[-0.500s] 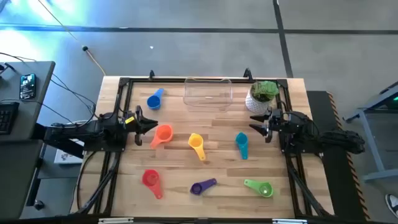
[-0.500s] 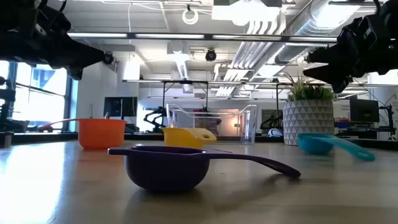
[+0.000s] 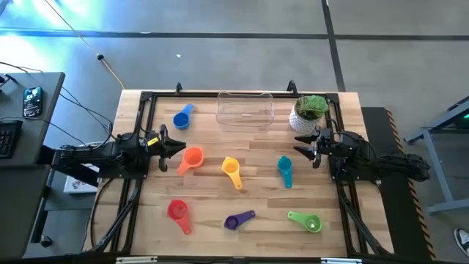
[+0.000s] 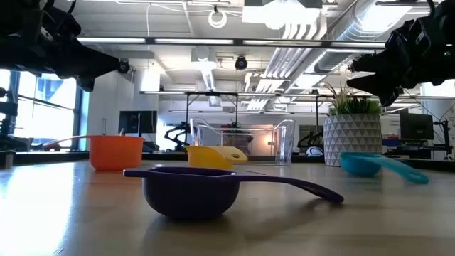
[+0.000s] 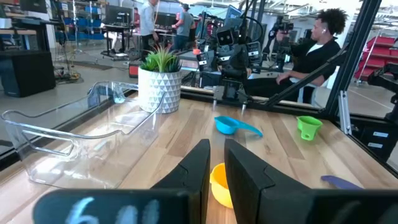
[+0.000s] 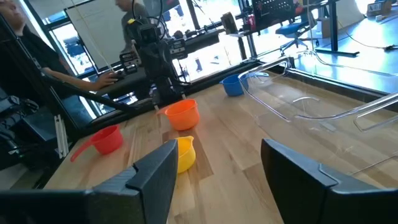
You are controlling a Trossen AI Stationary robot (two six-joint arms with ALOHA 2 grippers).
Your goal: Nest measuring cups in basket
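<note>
We saw the clear basket (image 3: 245, 109) at the far edge of the wooden surface (image 3: 256, 202), with no cup in it as far as its transparent walls let us judge. The seven cups lay loose: blue cup (image 3: 181, 117) near the basket's left end, orange cup (image 3: 190, 158), yellow cup (image 3: 231, 171) and teal cup (image 3: 284, 169) across the middle, red cup (image 3: 178, 213), purple cup (image 3: 238, 219) and green cup (image 3: 307, 221) along the near edge. Our left gripper (image 3: 176, 149) hovered just beside the orange cup, fingers (image 5: 191, 171) narrow and holding nothing. Our right gripper (image 3: 300, 145) hung by the potted plant (image 3: 308, 112), fingers (image 6: 152, 175) wide and empty.
</note>
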